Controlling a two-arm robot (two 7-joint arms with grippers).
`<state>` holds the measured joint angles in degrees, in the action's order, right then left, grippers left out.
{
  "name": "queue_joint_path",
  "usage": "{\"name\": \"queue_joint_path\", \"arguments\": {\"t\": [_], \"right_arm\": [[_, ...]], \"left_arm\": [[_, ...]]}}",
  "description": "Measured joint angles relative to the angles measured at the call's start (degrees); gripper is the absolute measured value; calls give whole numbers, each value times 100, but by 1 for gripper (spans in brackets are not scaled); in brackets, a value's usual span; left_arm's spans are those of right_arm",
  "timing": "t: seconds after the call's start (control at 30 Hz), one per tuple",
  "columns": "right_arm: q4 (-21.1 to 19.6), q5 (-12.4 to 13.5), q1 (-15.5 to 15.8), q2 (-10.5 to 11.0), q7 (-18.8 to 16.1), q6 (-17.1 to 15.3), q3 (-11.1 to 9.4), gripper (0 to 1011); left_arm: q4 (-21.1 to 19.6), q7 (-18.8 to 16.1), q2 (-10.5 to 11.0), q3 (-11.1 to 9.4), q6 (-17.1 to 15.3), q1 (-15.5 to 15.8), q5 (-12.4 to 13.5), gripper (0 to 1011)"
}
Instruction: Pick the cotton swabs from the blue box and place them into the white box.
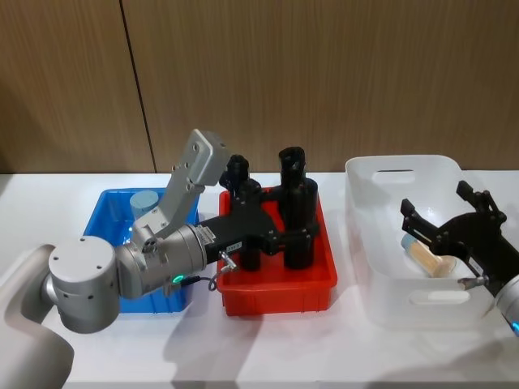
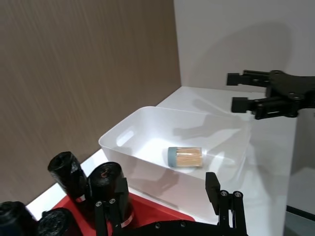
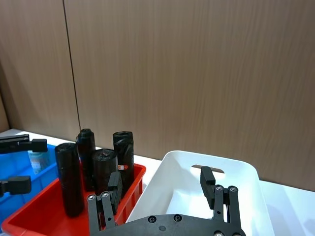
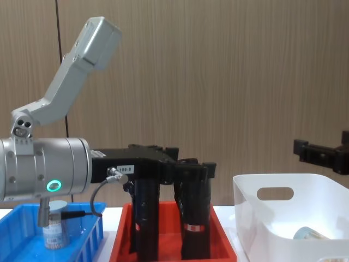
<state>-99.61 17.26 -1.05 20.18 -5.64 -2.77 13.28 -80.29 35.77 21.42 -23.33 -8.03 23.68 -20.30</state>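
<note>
One cotton swab tub (image 1: 426, 255) lies on its side on the floor of the white box (image 1: 361, 243), also seen in the left wrist view (image 2: 184, 156) and the chest view (image 4: 308, 233). Another swab tub (image 1: 144, 203) stands upright in the blue box (image 1: 105, 207), low at the left of the chest view (image 4: 54, 232). My left gripper (image 1: 272, 227) is open and empty, held above the red tray among the black cylinders (image 4: 191, 164). My right gripper (image 1: 436, 207) hovers open and empty over the white box (image 3: 160, 179).
A red tray (image 1: 280, 284) with several tall black cylinders (image 1: 296, 203) sits between the blue and white boxes. A wood-panelled wall stands close behind the white table. Bare table runs along the front edge.
</note>
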Motion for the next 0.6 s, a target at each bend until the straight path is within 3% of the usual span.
{"name": "queue_joint_path", "arguments": {"t": [0.23, 0.6], "right_arm": [[-152, -72, 177, -79, 172, 78, -38, 1002], [-163, -81, 189, -85, 183, 83, -40, 1001]], "left_arm": [[-190, -511, 7, -39, 108, -149, 130, 1004], [-506, -1366, 18, -107, 288, -395, 342, 1004]]}}
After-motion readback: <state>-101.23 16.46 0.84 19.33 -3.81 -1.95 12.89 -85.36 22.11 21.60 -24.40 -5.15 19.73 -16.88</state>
